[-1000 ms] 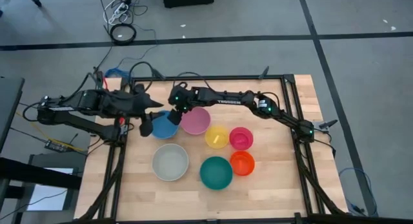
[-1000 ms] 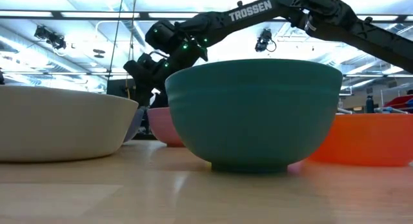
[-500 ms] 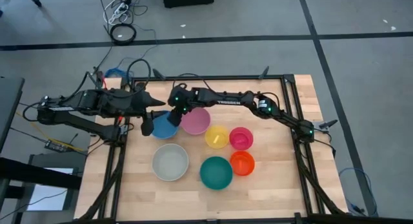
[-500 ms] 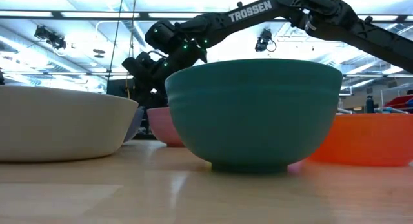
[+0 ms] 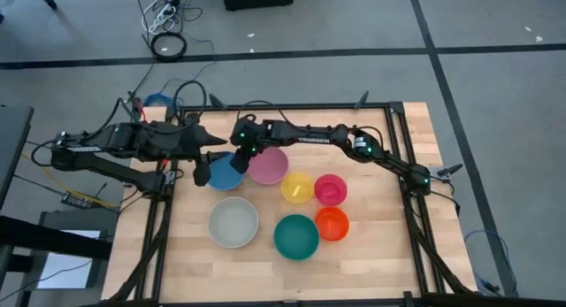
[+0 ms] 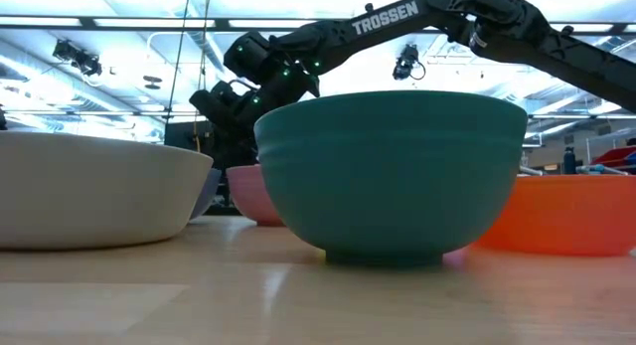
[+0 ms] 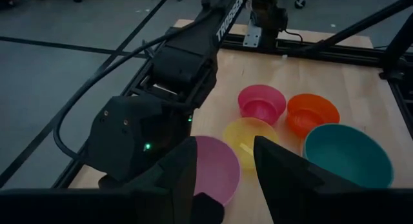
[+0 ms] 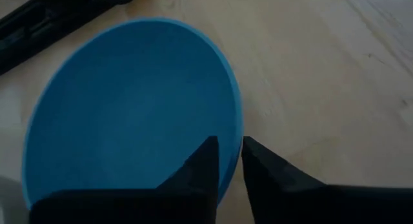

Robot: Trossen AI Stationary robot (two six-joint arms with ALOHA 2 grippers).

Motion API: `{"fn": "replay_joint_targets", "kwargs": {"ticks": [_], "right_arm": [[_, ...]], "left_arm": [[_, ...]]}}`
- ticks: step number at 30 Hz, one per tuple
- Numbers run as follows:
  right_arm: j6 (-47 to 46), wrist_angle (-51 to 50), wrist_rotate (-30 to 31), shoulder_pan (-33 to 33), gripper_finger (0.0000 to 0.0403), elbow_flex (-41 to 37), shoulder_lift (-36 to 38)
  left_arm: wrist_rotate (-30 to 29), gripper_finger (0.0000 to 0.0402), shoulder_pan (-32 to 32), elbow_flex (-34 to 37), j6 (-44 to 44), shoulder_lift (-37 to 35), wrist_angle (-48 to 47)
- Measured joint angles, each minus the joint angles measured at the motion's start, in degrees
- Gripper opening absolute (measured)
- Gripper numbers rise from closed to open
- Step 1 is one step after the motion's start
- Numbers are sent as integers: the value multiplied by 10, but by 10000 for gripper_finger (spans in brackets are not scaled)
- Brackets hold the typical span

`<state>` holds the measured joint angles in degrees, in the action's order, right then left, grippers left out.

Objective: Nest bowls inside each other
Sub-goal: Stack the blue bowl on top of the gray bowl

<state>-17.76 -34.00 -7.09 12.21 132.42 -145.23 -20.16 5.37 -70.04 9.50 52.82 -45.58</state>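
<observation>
Right gripper [image 8: 226,161]: its two dark fingers straddle the rim of the blue bowl [image 8: 129,108], one finger over the inside wall and one outside, the gap between them narrow — drawn in on the rim, though firm contact cannot be confirmed. The rim passes straight between the jaws, so the coming lift appears to depend on that edge grip; a round bowl has no long axis, and only the rim offers purchase. In the high view the right gripper [image 5: 240,149] sits over the side of the blue bowl [image 5: 226,172] that faces the light pink bowl [image 5: 268,166], which lies just beside it. The left gripper [image 5: 203,170] hovers at the opposite side of the blue bowl, fingers spread with nothing between them — the right arm is much nearer. Farther from the blue bowl, past the pink one, lie the yellow bowl [image 5: 297,188], the magenta bowl [image 5: 330,189] and the orange-red bowl [image 5: 332,224]; the pale grey-white bowl [image 5: 233,222] and green bowl [image 5: 295,237] sit toward the near table edge. All bowls stand upright, separate, none yet nested.
</observation>
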Motion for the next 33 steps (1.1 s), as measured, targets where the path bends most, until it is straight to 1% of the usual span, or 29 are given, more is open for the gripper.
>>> {"fn": "replay_joint_targets", "kwargs": {"ticks": [7, 12, 20, 24, 26, 33], "right_arm": [[7, 0, 0, 0, 26, 0, 0], [14, 1, 15, 0, 4, 0, 0], [13, 17, 15, 6, 2, 0, 0], [13, 27, -12, 9, 1, 0, 3], [16, 13, -21, 9, 1, 7, 7], [33, -8, -32, -3, 0, 26, 56]], "left_arm": [[0, 163, 0, 0, 0, 0, 0], [0, 163, 0, 0, 0, 0, 0], [0, 163, 0, 0, 0, 0, 0], [-3, 163, 0, 0, 0, 0, -1], [-4, 163, 0, 0, 0, -2, -1], [-12, 163, 0, 0, 0, -11, -2]]}}
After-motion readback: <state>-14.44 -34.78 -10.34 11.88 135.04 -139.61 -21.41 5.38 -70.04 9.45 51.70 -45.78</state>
